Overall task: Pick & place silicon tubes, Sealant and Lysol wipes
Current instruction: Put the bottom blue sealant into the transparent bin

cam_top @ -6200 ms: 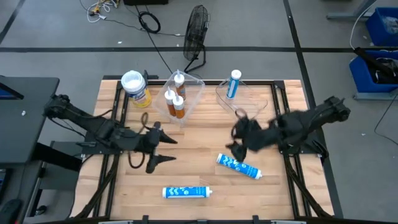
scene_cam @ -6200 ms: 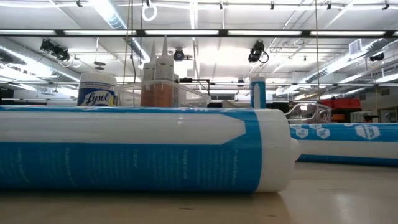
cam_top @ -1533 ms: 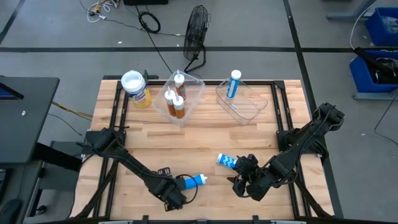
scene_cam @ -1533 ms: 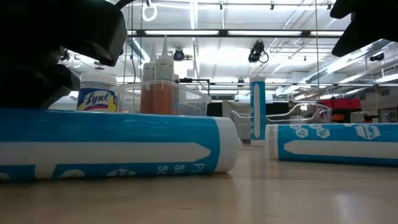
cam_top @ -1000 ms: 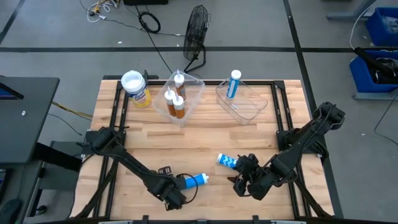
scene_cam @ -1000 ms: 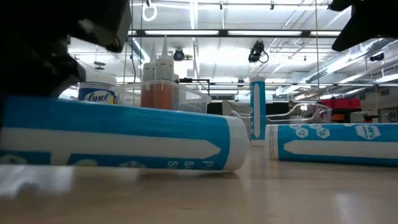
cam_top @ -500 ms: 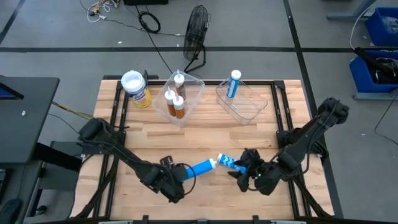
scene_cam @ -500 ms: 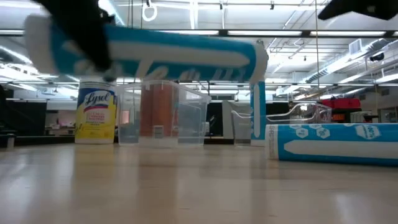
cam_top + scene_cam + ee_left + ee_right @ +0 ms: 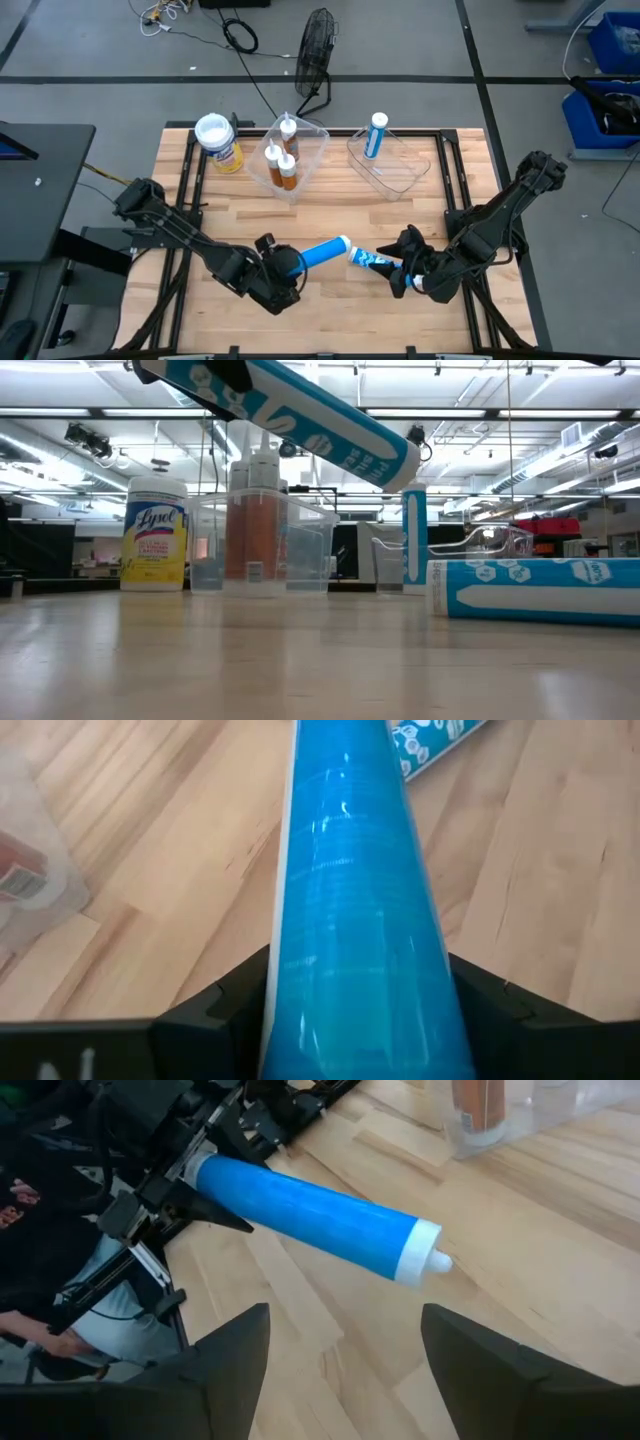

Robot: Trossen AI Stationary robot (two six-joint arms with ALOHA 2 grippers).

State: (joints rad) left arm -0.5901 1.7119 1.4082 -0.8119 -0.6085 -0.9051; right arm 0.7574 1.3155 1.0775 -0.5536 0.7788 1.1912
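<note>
My left gripper is shut on a blue sealant tube held above the table's near middle. A second blue-and-white tube lies on its side on the wood just right of it. My right gripper hovers open over that tube's right end, with nothing between its fingers. The yellow Lysol wipes canister stands upright at the far left. Orange-brown silicon tubes stand in a clear bin. My left gripper pinches the blue tube's rear part by its two sides between its two fingers. The fingers lie along the tube and slant down toward the table's right. The tube is lifted clear and tilted, its white nozzle end lower.
A second clear bin at the far right holds an upright blue tube. A black fan stands beyond the far edge. Bare wood lies between the bins and the grippers.
My left gripper has risen from the near edge with the blue tube and swung it toward the far right. The tube, which was lying level on the wood, now hangs clear and tilted. My right gripper has risen and drawn a little toward the far edge, still open.
</note>
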